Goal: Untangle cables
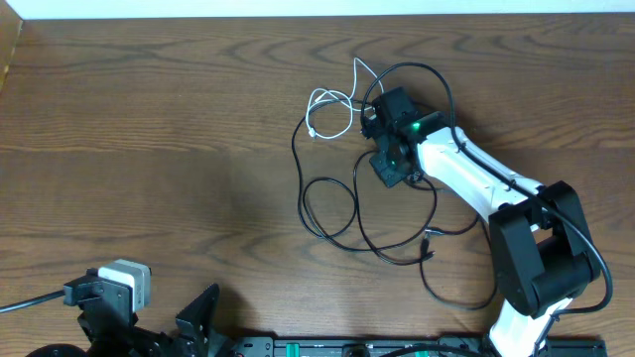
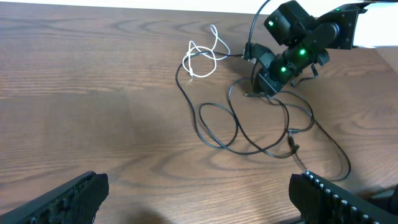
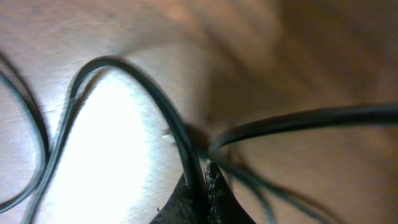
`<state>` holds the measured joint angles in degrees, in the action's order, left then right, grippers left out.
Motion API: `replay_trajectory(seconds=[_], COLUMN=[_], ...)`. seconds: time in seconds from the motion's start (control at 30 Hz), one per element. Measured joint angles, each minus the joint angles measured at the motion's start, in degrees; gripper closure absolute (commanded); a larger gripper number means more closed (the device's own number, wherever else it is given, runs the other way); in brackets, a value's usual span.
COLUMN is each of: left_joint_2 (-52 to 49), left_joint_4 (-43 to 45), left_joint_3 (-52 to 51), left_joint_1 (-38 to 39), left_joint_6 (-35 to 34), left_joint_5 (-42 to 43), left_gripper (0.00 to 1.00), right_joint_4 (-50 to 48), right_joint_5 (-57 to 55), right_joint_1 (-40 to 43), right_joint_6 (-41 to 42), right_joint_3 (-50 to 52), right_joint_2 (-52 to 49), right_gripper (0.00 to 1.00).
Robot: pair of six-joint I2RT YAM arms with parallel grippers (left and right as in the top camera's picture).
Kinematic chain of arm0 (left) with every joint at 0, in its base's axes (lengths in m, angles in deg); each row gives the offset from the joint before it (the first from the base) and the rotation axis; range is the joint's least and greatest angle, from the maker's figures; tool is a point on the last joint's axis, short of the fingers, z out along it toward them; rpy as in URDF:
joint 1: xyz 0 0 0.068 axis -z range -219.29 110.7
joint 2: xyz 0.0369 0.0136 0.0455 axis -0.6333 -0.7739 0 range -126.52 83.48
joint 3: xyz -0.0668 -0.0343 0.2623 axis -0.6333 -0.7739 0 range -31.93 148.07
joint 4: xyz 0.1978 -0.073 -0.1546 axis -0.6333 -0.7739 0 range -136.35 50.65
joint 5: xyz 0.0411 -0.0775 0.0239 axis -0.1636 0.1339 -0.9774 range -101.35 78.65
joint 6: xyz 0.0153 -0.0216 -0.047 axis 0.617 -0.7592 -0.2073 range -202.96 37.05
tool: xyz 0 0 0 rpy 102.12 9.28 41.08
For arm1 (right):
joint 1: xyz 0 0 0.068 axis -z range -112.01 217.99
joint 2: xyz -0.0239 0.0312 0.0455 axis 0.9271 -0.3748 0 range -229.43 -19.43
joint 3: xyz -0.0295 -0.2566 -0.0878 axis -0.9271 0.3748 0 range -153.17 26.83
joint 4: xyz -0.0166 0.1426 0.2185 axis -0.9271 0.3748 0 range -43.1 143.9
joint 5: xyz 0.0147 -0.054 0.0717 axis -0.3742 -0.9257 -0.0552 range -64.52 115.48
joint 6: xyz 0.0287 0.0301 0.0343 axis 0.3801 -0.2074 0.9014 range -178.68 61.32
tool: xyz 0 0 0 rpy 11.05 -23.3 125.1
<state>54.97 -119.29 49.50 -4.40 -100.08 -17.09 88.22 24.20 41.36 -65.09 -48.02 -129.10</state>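
Note:
The long black cable lies in loose loops on the wooden table, also in the left wrist view. The short white cable is coiled at the far side, its end crossing the black one; it also shows in the left wrist view. My right gripper is down on the table and shut on the black cable; the right wrist view shows the cord pinched between the fingertips. My left gripper is open and empty, high over the near edge, far from both cables.
The right arm reaches in from the near right. A thicker black robot cable curves by its base. A black plug end lies near the arm. The left arm's gripper sits at the near left edge.

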Motion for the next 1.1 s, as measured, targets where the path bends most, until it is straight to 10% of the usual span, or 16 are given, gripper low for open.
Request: replay_trajectory(seconds=[0.7, 1.1], left_joint_2=[-7.5, -8.4], left_joint_4=[0.0, 0.4], left_joint_3=[-2.8, -2.8], left_joint_1=[0.0, 0.0], left_joint_6=[-0.7, -0.7], left_joint_5=[1.1, 1.4], left_gripper=[0.01, 0.01], right_joint_4=[11.9, 18.9], right_joint_5=[9.9, 1.1], right_joint_1=[1.9, 6.4], right_joint_6=[7.3, 7.8], right_joint_3=[-52.1, -55.9], right_joint_2=[19.7, 20.5], right_gripper=[0.99, 0.99])
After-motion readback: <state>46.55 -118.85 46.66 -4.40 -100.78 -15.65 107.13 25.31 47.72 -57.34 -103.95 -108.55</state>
